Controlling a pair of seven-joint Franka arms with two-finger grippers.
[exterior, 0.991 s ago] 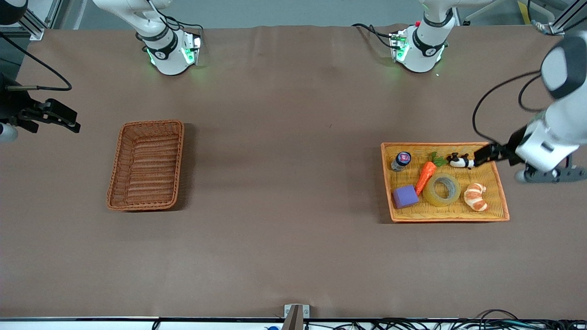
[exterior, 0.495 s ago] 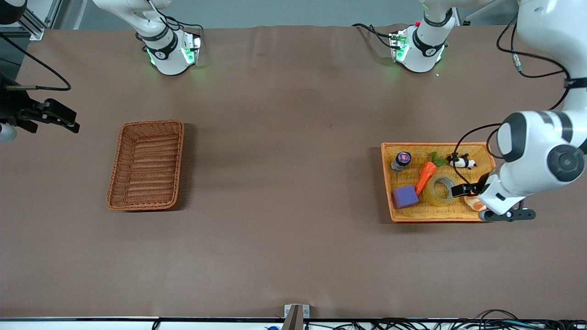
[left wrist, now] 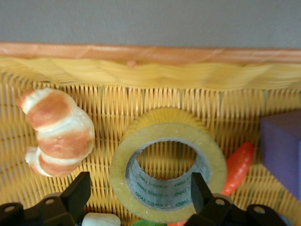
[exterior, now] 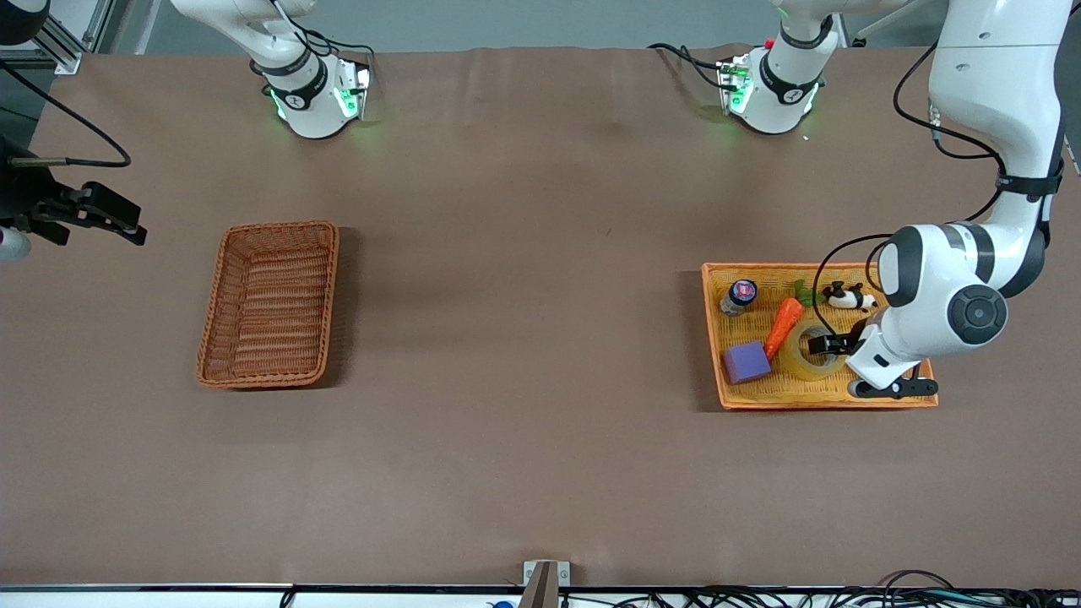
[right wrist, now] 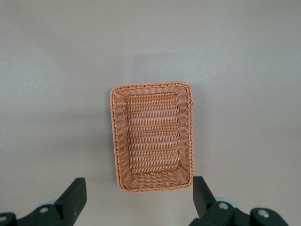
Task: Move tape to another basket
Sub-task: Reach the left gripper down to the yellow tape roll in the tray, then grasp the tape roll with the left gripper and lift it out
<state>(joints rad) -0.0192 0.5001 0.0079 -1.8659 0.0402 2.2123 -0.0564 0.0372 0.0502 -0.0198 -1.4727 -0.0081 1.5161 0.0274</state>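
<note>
The tape [exterior: 802,361] lies flat in the yellow-orange tray [exterior: 811,403], between a carrot and a croissant. In the left wrist view the tape [left wrist: 169,132] shows as a yellowish ring with a wide hole. My left gripper [exterior: 823,344] is open and low over the tape; in its wrist view [left wrist: 139,183] the fingers stand wide, not touching the roll. The reddish-brown basket [exterior: 270,304] sits empty toward the right arm's end. My right gripper [exterior: 135,230] waits open, up in the air beside the basket, which shows small in the middle of its wrist view [right wrist: 153,141].
The tray also holds a purple block [exterior: 746,361], a carrot [exterior: 784,325], a small bottle [exterior: 739,295] and a panda figure [exterior: 849,295]. A croissant [left wrist: 59,129] lies beside the tape; my left arm covers it in the front view.
My left arm has swung in over the tray and brought its gripper down from the tray's edge by the panda to the tape. The right arm has not moved.
</note>
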